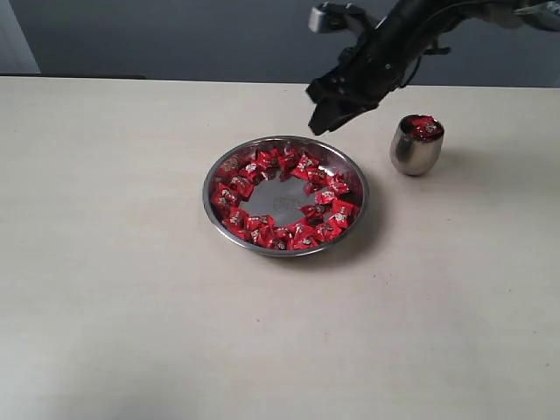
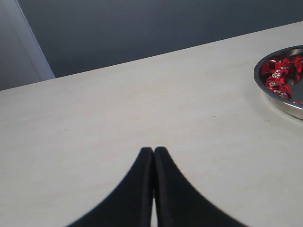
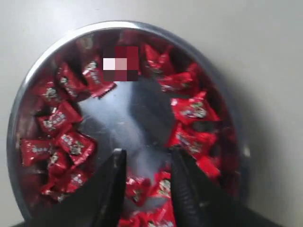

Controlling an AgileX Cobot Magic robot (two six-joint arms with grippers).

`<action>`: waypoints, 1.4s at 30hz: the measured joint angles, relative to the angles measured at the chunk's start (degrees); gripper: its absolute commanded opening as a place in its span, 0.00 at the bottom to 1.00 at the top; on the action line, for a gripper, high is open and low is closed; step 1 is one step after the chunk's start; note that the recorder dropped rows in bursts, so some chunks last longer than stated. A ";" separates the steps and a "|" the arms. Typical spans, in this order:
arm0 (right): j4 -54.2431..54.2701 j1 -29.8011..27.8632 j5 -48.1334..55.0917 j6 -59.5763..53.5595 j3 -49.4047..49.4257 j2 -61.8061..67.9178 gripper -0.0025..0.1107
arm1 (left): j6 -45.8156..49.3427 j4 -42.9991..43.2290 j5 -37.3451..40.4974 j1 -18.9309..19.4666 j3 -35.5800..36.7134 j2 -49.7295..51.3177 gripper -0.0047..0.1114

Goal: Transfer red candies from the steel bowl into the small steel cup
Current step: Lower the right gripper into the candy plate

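Dark grey wall runs behind a pale beige desk [image 1: 114,289] in the exterior view. Near the desk's middle sits the wide, shallow steel bowl [image 1: 280,199], its small red-wrapped candies [image 1: 238,188] lying in a ring against the sloping wall around a bare centre. The small egg-shaped steel cup [image 1: 411,153] stands just beside it toward the far right corner, close enough, I judge, to keep each carry short. Red wrappers already show at its mouth. The black right claw [image 1: 322,115] hangs above the bowl's far rim, between bowl and cup.

The left wrist view shows the left claw [image 2: 153,158] with its fingers pressed together on nothing. It is over bare desk and well apart from the bowl's rim [image 2: 277,97], probably parked out of the way.

In the right wrist view the right claw [image 3: 147,163] has its jaws apart and empty, pointing down into the bowl [image 3: 137,113] over candies [image 3: 194,111] near its wall, seemingly lined up for a pick.
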 measured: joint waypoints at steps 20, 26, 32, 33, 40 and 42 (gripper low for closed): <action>-29.89 11.83 2.02 16.35 0.00 5.40 0.31 | 0.00 0.00 0.00 0.00 0.00 0.00 0.04; -33.05 11.83 1.45 17.02 0.00 5.63 0.31 | 0.00 0.00 0.00 0.00 0.00 0.00 0.04; -33.17 11.83 1.45 17.02 0.00 7.44 0.31 | 0.00 0.00 0.00 0.00 0.00 0.00 0.04; -33.17 11.83 1.45 17.02 0.00 7.44 0.31 | 0.00 0.00 0.00 0.00 0.00 0.00 0.04; -33.17 11.83 1.40 17.02 0.00 7.44 0.27 | 0.00 0.00 0.00 0.00 0.00 0.00 0.04; -33.17 11.83 1.40 17.02 0.00 7.44 0.16 | 0.00 0.00 0.00 0.00 0.00 0.00 0.04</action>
